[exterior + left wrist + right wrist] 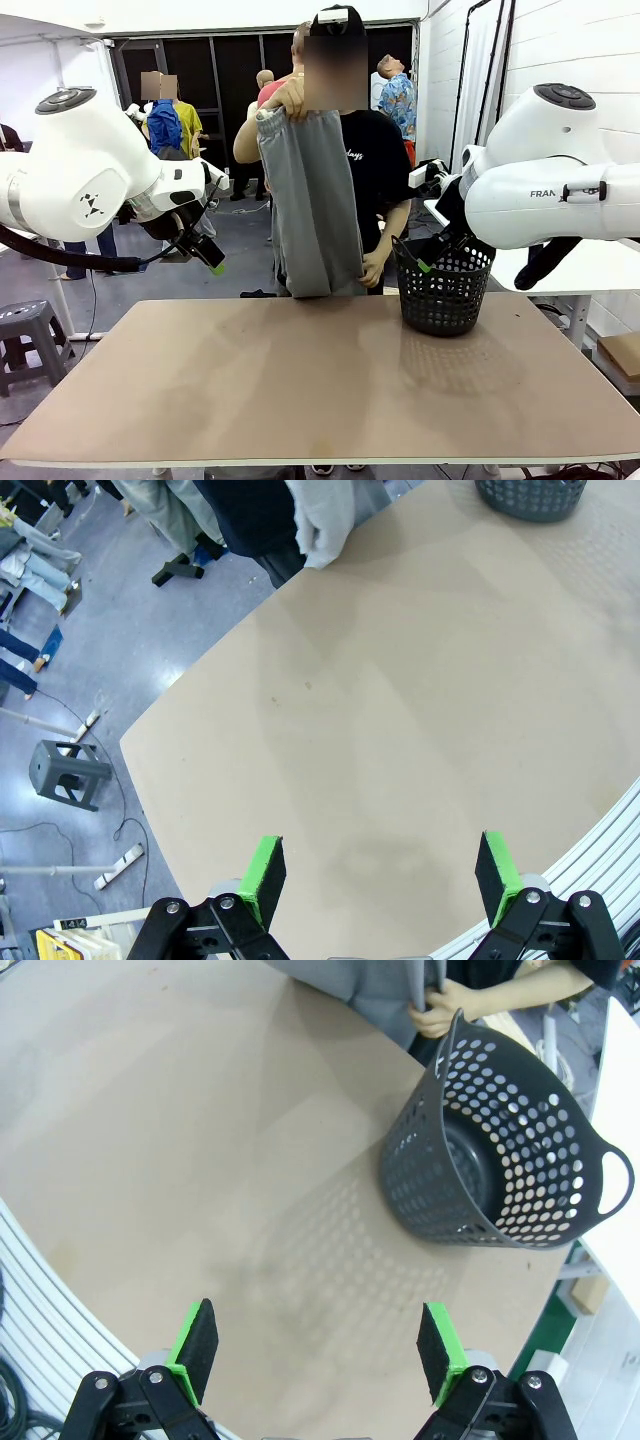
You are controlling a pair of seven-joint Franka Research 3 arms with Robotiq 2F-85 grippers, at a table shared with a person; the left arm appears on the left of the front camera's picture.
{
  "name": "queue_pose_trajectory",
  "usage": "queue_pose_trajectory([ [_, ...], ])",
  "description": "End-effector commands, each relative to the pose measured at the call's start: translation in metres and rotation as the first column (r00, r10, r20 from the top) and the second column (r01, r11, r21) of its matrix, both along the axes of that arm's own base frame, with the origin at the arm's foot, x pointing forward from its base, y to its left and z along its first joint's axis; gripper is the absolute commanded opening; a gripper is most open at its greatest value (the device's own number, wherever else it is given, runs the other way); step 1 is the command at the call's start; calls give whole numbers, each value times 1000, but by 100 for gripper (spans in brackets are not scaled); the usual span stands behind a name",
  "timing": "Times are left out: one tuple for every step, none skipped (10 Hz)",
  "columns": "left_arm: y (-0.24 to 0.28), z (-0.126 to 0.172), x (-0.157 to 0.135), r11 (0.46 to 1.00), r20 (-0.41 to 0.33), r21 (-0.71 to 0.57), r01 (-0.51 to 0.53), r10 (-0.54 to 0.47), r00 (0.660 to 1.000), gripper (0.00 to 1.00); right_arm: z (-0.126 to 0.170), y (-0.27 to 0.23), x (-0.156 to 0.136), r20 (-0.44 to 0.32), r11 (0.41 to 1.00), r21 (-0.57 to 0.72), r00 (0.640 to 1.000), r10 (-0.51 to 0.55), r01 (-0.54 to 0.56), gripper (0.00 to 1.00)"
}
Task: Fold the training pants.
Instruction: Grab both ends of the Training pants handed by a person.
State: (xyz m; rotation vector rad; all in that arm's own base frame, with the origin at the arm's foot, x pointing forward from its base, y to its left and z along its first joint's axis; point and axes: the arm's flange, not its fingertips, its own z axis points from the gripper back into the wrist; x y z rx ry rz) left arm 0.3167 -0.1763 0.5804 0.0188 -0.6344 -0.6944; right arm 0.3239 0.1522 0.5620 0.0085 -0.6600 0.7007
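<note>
A person at the far side of the table holds the light grey training pants (312,200) up by the waistband with one hand; the other hand grips the lower end near the table's far edge. The pants' lower end hangs at the table edge in the left wrist view (325,520) and shows beside a hand in the right wrist view (370,985). My left gripper (212,262) hovers open above the table's left side, well away from the pants; its green pads (265,872) stand wide apart. My right gripper (428,262) is open too, beside the basket, with green pads (197,1345) spread.
A black mesh basket (443,285) stands on the tan table (300,390) at the far right, seen empty from the right wrist (500,1160). A grey stool (25,330) sits on the floor left of the table. Other people stand farther back.
</note>
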Motion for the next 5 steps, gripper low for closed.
queue_pose_trajectory([
  [0, -1, 0, 1000, -5, -4, 9, -9, 1000, 100, 0, 0, 0, -2, 1000, -2, 1000, 1, -1, 100],
  [0, -1, 0, 1000, -5, -4, 9, -9, 1000, 100, 0, 0, 0, -2, 1000, -2, 1000, 1, -1, 100],
  [0, -1, 0, 1000, -5, -4, 9, -9, 1000, 100, 0, 0, 0, -2, 1000, -2, 1000, 1, -1, 100],
  [0, -1, 0, 1000, -5, -4, 9, -9, 1000, 100, 0, 0, 0, -2, 1000, -2, 1000, 1, -1, 100],
  [0, -1, 0, 1000, -5, -4, 9, -9, 1000, 100, 0, 0, 0, -2, 1000, -2, 1000, 1, -1, 100],
])
